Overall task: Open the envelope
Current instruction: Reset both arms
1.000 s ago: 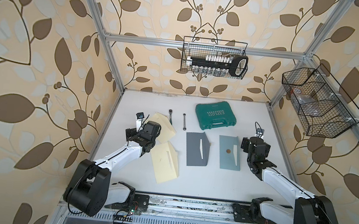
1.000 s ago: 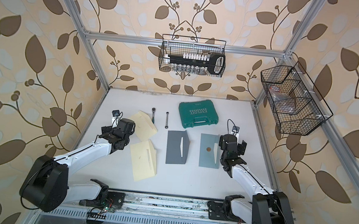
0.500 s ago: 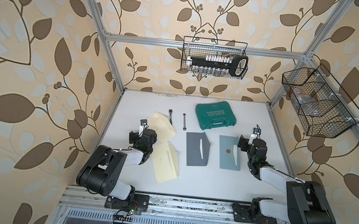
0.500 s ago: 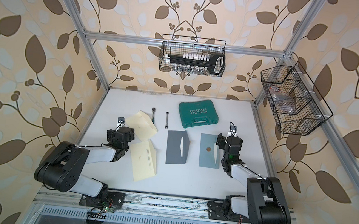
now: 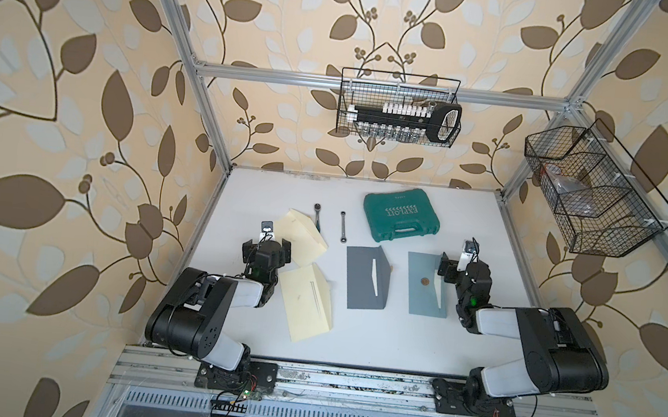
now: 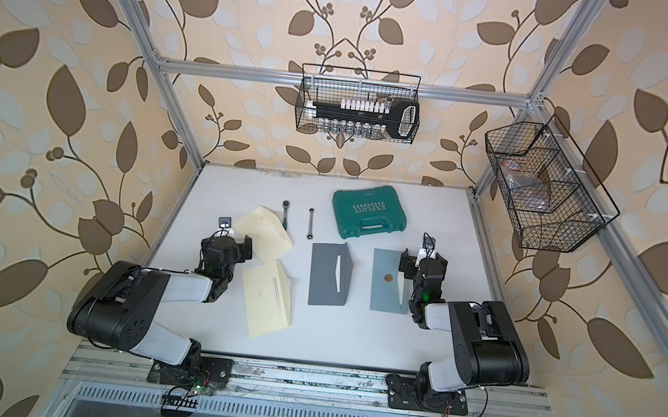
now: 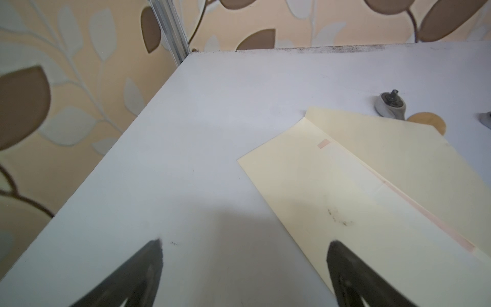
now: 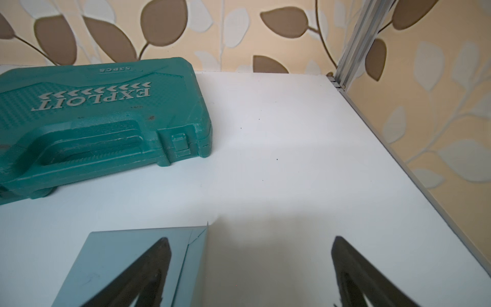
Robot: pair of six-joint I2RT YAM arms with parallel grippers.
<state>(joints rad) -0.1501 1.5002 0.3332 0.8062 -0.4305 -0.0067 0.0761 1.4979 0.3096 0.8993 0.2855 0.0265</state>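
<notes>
Left gripper point(image 7: 244, 243): jaws spread wide with nothing between them, low over the white table point(image 7: 212, 119).
Left fingers: the one toward the table's middle overlaps a corner of the far cream envelope point(image 7: 318, 186). The outer one is over bare table.
Far cream envelope: stretches ahead of the left jaws, flap folded back, pink glue strip showing.
Ratchet point(image 7: 390, 106): its head shows past that envelope's far edge, well ahead of the left jaws.
Near cream envelope point(image 5: 310, 303): behind the left jaws, beside that arm's wrist, flap open.
Right gripper point(image 8: 251, 239): jaws released, wide apart, empty.
Blue envelope point(image 8: 119, 252): lies under the right gripper's inner finger. Its flap point(image 8: 198, 252) stands up between the 2 fingers, close to the inner one. I cannot tell whether anything touches.
Brown seal point(image 5: 425, 282): on the blue envelope's face, to the inner side of the right jaws.
Grey envelope point(image 5: 365, 279): between the 2 grippers, flap raised.
Green tool case point(image 8: 93, 119): ahead of the right jaws, toward the middle, shut, lid reading EXPLOIT.
Wrench point(image 5: 343, 227): ahead of both jaws, between ratchet and case.
Task's thing: 4 envelopes lie here, and I cannot tell which is meant.
</notes>
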